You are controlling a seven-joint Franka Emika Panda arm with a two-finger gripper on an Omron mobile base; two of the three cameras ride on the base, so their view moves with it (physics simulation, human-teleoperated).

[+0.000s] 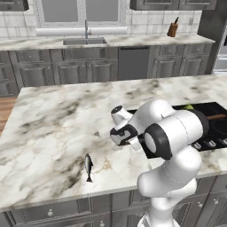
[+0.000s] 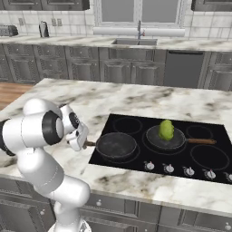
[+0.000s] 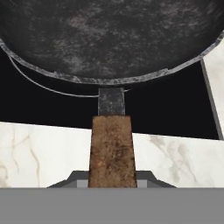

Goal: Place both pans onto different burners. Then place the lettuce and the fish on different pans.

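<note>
Two dark pans sit on the black cooktop. The near-left pan is empty and rests on a ring burner. Its brown handle points left off the glass, and my gripper is shut on it; in the hand view the handle runs down between my gripper's tips. The second pan lies on the middle burner with its handle pointing right, and the yellow-green lettuce rests in it. The fish lies on the marble counter, left of my arm.
Bare burner rings show at the back left, back right and front right. A row of silver knobs lines the cooktop's front edge. Open marble counter spreads to the left. A sink counter runs along the far wall.
</note>
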